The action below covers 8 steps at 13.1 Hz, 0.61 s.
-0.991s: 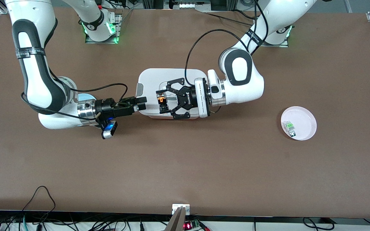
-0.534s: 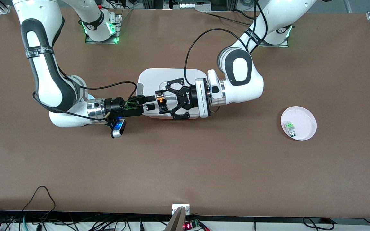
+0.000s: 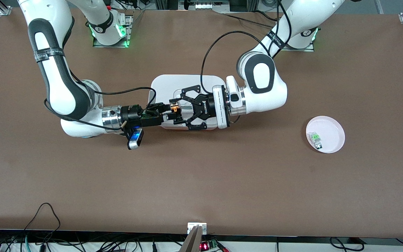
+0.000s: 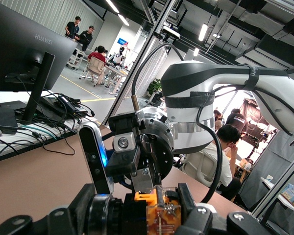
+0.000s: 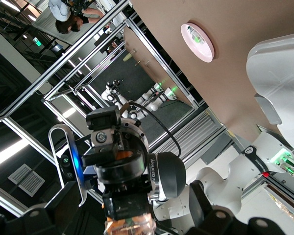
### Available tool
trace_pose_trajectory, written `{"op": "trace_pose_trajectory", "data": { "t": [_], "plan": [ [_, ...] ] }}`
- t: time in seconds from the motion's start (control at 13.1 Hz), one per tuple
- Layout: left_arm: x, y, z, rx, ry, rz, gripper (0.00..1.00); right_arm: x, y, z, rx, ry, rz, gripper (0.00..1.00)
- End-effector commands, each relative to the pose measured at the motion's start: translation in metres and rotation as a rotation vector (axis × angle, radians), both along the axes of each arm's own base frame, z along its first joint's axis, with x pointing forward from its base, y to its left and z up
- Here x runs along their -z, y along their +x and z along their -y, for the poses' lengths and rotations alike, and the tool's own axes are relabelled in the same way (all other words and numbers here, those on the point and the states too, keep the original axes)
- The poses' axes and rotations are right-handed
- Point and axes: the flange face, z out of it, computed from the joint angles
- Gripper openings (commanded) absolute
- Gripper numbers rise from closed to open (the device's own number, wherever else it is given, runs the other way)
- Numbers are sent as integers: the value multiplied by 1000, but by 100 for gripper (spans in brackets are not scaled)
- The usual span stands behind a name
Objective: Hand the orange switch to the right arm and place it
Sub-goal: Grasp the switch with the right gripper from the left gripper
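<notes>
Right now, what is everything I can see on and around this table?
Table: one, brown, under everything.
White tray: one, white, mid-table, below the two grippers.
Pink plate: one, pale pink, toward the left arm's end, nearer the front camera than the tray.
Clear-and-green component: one, lying on the pink plate.
Orange switch: one, black with orange, held in the air over the white tray.
Left gripper: one, black, shut on the orange switch over the tray.
Right gripper: one, black, slim, fingers open at the switch, over the tray's edge.
</notes>
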Motion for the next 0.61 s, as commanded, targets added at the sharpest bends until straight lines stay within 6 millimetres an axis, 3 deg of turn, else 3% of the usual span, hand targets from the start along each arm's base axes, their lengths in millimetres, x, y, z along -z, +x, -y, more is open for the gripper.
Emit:
{"op": "trace_pose_trajectory", "data": {
  "t": [0.0,0.23,0.3,0.53],
  "plan": [
    [-7,2,2,-24,-18,21,0,-16,1,-5,17,11,0,96],
    [-7,2,3,-23,-19,21,0,-22,-3,-9,1,3,-23,93],
    [-7,2,3,-23,-19,21,0,-23,-3,-9,-4,7,-20,86],
    [-8,2,2,-25,-21,22,0,-22,-3,-9,-8,8,-14,48]
  ]
}}
